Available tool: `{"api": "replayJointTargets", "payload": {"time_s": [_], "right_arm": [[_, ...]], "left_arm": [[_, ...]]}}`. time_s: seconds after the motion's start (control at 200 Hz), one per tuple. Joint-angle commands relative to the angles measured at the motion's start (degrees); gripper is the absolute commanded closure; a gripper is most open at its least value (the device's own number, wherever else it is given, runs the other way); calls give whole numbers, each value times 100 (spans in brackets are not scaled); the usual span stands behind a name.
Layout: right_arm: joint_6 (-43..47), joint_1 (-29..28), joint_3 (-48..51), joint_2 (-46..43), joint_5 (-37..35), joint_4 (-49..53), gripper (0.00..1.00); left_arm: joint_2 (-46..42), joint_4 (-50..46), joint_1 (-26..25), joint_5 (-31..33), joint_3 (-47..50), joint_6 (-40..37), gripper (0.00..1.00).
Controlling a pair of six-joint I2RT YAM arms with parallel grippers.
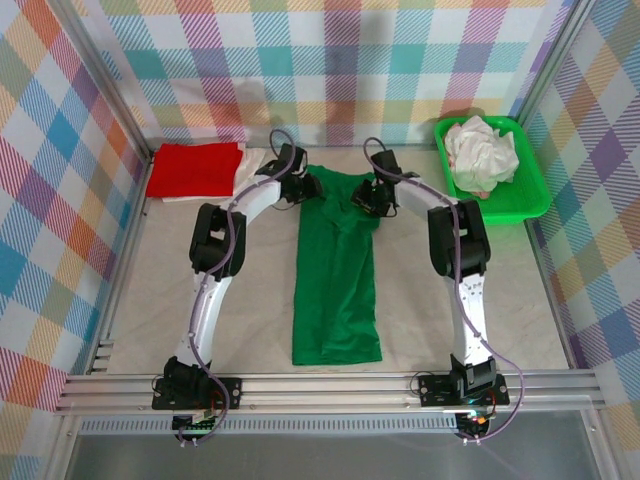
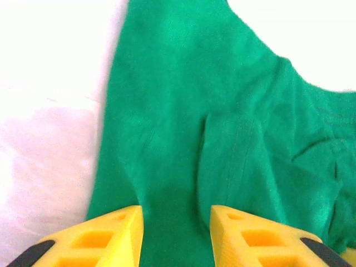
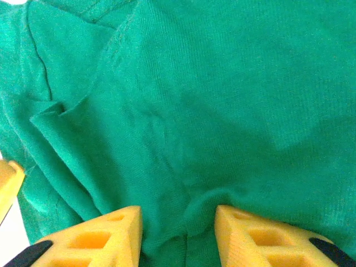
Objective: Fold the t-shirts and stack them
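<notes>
A dark green t-shirt lies down the middle of the table as a long narrow strip, its far end rumpled. My left gripper rests on the far left corner of that end and my right gripper on the far right. In the left wrist view the yellow jaws stand apart with flat green cloth between them. In the right wrist view the gripper is open too, with a small pucker of green cloth rising between its fingers. A folded red t-shirt lies at the back left, a white one showing beside it.
A bright green tray at the back right holds crumpled white t-shirts. Checked walls close in the back and both sides. An aluminium rail runs along the near edge by the arm bases.
</notes>
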State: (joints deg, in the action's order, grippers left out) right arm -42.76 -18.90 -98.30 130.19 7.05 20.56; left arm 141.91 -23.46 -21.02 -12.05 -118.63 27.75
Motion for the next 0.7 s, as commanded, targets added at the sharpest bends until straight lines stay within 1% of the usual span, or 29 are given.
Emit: {"api": "replayJointTargets", "payload": {"time_s": [0.0,0.09,0.17,0.225,0.295,0.46,0.545,0.695], "right_arm": [[-275,-87,279,-31,-207,-322,60],[-14,-72,-205,272,-27,-57,58],[40,-57,-369,445,15,-55,57],[71,-61,-454,522,42,-101,56],[163,-48,-576,591,31,-179,55],[519,14,-1156,868,199,-238,54],[570,69,-1534,973,305,-18,54],[607,78,-1484,677,480,5,53]], "left_arm": [[-393,-338,-34,-266,-92,-306,62],[-816,-387,-68,3,275,-292,61],[-1315,-153,-82,176,880,-287,61],[-1578,96,-87,-15,1220,-240,59],[-1694,128,-127,-328,1337,-210,60],[-1613,191,-295,-615,1421,-270,60],[-1376,159,-298,-618,1264,-268,61],[-985,-118,-305,-425,783,-300,61]]}}
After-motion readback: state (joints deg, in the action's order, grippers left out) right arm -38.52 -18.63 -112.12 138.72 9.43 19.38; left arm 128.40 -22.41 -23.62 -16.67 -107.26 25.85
